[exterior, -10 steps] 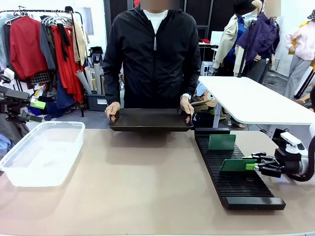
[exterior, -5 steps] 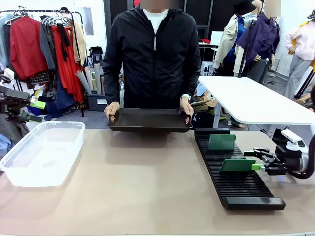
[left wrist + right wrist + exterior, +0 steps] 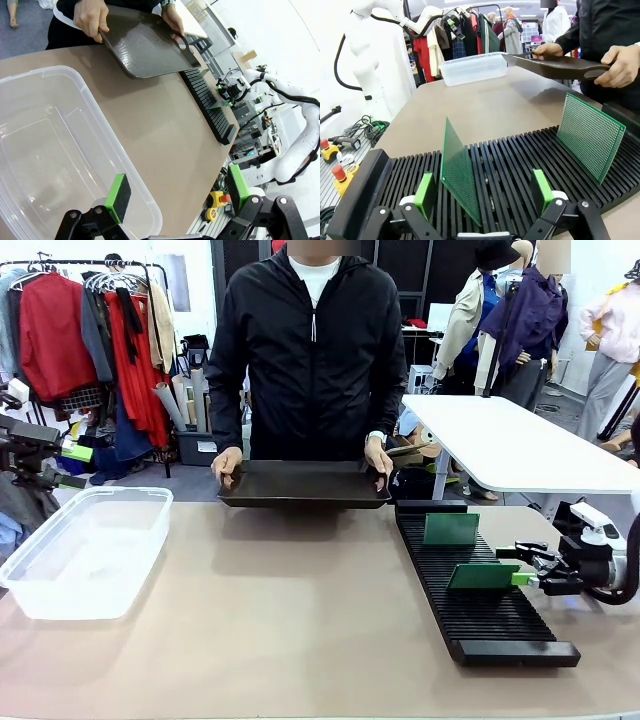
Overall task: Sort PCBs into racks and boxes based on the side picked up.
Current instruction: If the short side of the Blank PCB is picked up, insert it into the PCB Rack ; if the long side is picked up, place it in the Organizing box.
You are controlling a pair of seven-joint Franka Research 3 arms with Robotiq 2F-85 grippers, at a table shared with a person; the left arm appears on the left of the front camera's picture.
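Note:
Two green PCBs stand upright in the black ribbed rack at the right of the table: one near its far end, one at mid-length. My right gripper is open at the nearer board's right edge. In the right wrist view that PCB stands in a slot between the spread green pads of the right gripper, touching neither; the other PCB is farther along. My left gripper hangs open above the clear box, holding nothing. The box looks empty.
A person at the far side holds a dark flat tray in both hands just above the table edge; the tray looks bare. A white side table stands behind the rack. The tabletop between box and rack is bare.
My right gripper has opened and let go of the nearer PCB, which stays standing in the rack. The gripper drew back slightly to the right.

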